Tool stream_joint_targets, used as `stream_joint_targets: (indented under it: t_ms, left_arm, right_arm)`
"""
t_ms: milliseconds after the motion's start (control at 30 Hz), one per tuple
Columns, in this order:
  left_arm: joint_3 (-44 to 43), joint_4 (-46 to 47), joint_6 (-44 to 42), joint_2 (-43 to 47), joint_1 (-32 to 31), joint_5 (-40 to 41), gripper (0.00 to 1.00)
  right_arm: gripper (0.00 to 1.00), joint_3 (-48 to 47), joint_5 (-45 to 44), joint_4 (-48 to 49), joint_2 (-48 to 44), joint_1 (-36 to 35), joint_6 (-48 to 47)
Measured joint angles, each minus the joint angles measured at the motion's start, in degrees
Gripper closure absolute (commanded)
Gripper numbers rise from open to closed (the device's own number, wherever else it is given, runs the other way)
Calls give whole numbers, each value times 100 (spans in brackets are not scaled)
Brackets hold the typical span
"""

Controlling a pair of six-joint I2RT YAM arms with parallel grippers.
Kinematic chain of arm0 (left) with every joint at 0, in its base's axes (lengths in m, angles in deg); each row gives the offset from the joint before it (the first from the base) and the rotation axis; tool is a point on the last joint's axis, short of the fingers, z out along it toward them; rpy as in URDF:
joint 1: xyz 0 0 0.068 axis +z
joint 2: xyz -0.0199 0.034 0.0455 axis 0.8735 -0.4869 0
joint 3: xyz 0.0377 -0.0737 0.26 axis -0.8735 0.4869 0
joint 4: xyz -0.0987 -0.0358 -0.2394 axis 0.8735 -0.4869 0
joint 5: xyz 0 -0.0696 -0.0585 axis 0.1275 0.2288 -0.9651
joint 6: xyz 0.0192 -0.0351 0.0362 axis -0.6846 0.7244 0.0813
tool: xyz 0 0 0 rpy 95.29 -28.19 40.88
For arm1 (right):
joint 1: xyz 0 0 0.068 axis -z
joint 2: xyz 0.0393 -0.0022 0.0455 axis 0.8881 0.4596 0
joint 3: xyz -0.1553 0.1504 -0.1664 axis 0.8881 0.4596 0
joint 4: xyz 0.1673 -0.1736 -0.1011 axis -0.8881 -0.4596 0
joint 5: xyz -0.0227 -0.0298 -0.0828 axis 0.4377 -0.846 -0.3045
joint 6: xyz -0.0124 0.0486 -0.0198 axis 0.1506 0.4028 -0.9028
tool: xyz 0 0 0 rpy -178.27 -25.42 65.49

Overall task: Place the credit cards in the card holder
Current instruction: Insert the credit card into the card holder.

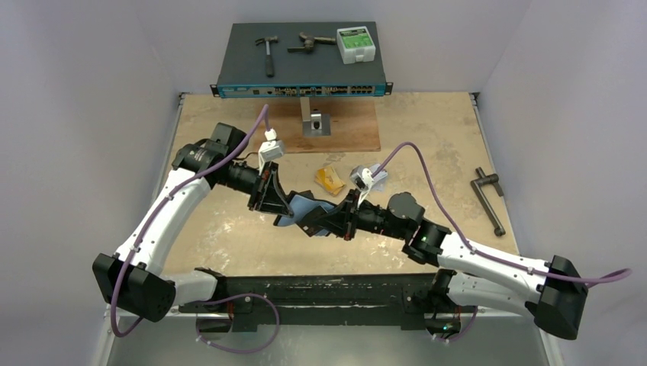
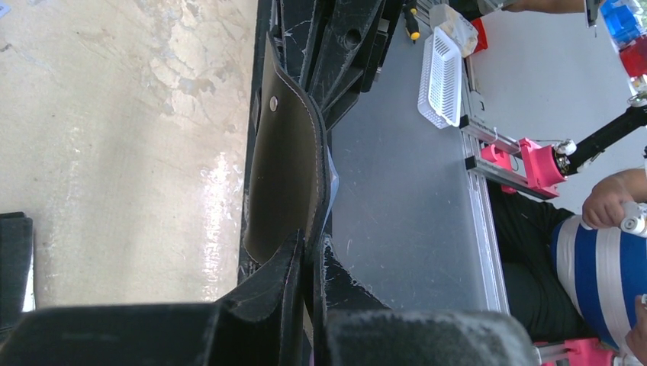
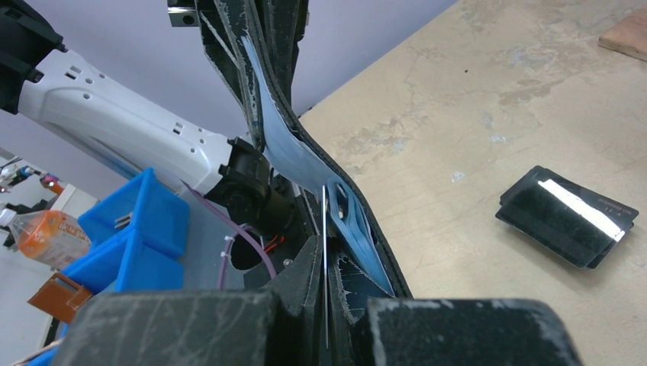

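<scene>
walls (image 1: 69, 114) – plain pale grey | table (image 1: 435, 130) – scuffed beige, evenly lit

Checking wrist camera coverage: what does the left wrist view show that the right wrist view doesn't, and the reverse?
Left wrist only: the card holder's dark outer side with its snap, clamped in the left gripper. Right wrist only: its bluish inner pockets, a thin card edge-on in the right gripper, a full view of the stacked black cards on the table. Both: the holder, between the two grippers.

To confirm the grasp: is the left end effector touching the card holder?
Touching. The left wrist view shows the left end effector pinching the card holder by its edge.
</scene>
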Motion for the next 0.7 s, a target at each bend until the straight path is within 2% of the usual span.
stream_joint_targets:
  t_ms: [700]
  left_arm:
    - [-11, -389, -243, -68, -26, -87, 100]
  right_arm:
    - [100, -310, 605, -31, 323, 35, -339]
